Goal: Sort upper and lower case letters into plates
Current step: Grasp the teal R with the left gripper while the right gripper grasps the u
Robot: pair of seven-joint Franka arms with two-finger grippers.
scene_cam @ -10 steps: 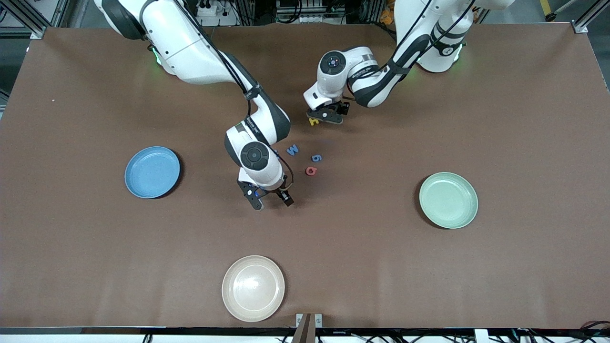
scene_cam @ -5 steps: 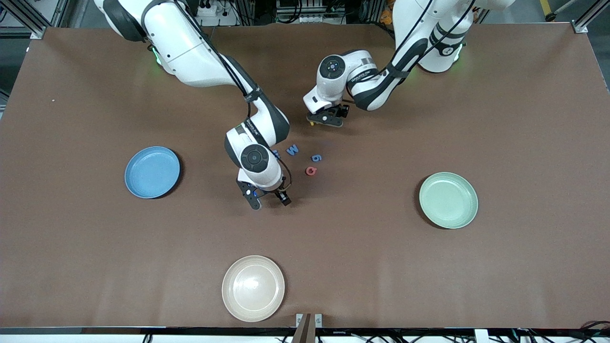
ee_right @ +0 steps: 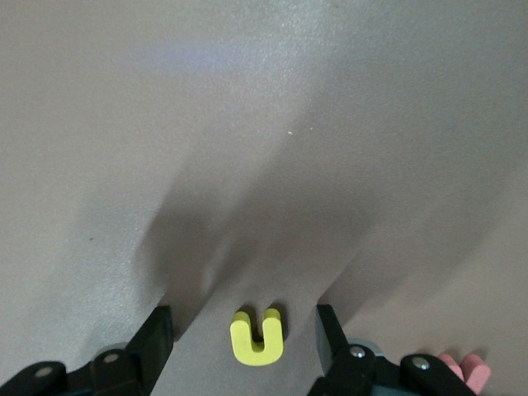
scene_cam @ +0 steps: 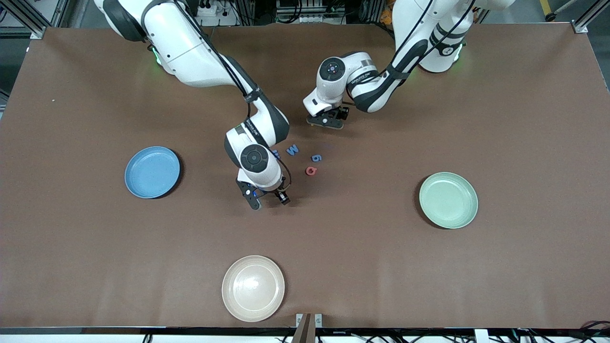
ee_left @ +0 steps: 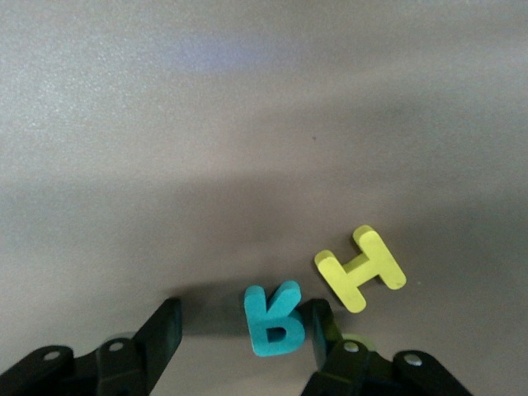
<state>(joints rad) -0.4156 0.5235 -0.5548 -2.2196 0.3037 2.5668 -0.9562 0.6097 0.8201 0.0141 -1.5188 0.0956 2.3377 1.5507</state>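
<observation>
Both arms are mid-pick near the middle of the worktop: the left end effector [ee_left: 243, 334] stands open around a teal letter [ee_left: 274, 318], a yellow H [ee_left: 360, 268] just beside it. The right end effector [ee_right: 244, 338] is open too, straddling a yellow U [ee_right: 257, 336]. Next I'd say both pinch and lift, then head for the blue plate [scene_cam: 152, 172] or green plate [scene_cam: 448, 200], both bare so far

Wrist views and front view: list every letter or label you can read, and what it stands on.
"H": yellow piece on the table.
"U": yellow piece between the right gripper fingers.
"W": blue piece on the table.
"G": red piece.
Teal piece, between the left gripper fingers: possibly "B", unsure.
Small blue piece, arm labels: unreadable.
</observation>
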